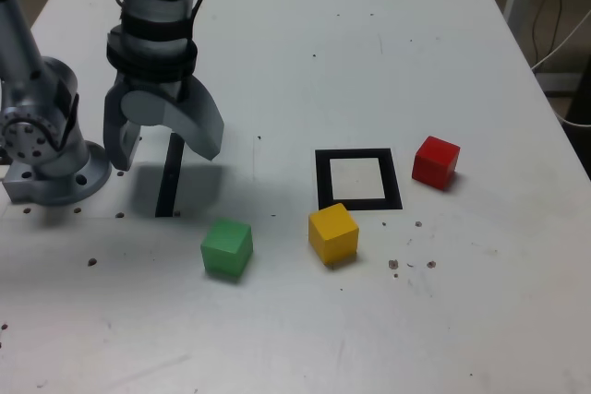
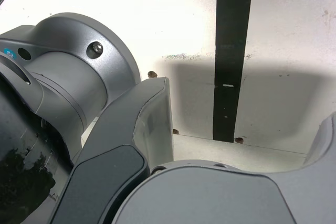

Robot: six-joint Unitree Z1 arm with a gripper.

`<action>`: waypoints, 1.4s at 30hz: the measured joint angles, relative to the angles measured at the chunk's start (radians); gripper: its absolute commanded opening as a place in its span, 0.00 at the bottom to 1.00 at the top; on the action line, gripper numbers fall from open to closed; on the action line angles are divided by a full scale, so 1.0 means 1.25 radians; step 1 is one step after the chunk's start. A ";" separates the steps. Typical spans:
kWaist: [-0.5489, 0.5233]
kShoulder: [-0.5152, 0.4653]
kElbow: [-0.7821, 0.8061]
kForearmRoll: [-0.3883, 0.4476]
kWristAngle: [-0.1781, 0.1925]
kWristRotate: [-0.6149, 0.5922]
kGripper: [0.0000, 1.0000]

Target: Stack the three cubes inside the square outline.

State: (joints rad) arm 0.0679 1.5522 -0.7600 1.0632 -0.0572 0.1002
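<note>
The green cube, yellow cube and red cube lay outside the outline, yellow nearest. They looked light, rigid and smooth-faced; opposite flat sides suit gripping. The end effector hung spread and empty above the black strip.
</note>
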 measured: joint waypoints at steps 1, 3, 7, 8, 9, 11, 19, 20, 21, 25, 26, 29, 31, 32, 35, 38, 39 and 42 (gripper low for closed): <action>0.000 0.001 0.000 0.000 0.000 0.000 0.99; 0.000 0.002 -0.001 0.000 0.001 0.000 0.99; 0.000 0.005 -0.004 0.001 0.001 0.000 0.99; 0.000 0.008 -0.005 0.001 0.001 0.000 0.99; 0.000 0.010 -0.006 0.002 0.002 0.000 0.99; 0.000 0.016 -0.008 0.003 0.002 0.000 0.99; 0.000 0.019 -0.008 0.003 0.002 0.000 0.99; 0.000 0.019 -0.009 0.003 0.002 0.000 0.99; 0.000 0.019 -0.009 0.003 0.002 0.000 0.99; 0.000 0.019 -0.012 0.003 0.002 0.000 0.99; 0.000 0.020 -0.014 0.004 0.003 0.000 0.99; 0.000 0.023 -0.026 0.008 0.004 0.000 0.99; 0.000 0.031 -0.041 0.012 0.006 0.000 0.99; 0.000 0.036 -0.048 0.016 0.008 0.000 0.99; 0.000 0.049 -0.083 0.039 0.014 0.000 0.99; -0.004 0.068 -0.126 0.060 0.021 0.000 0.99; -0.006 0.075 -0.142 0.067 0.022 0.000 0.99; -0.013 0.090 -0.178 0.093 0.024 0.000 0.99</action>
State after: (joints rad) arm 0.0513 1.6641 -0.9829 1.1793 -0.0275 0.1004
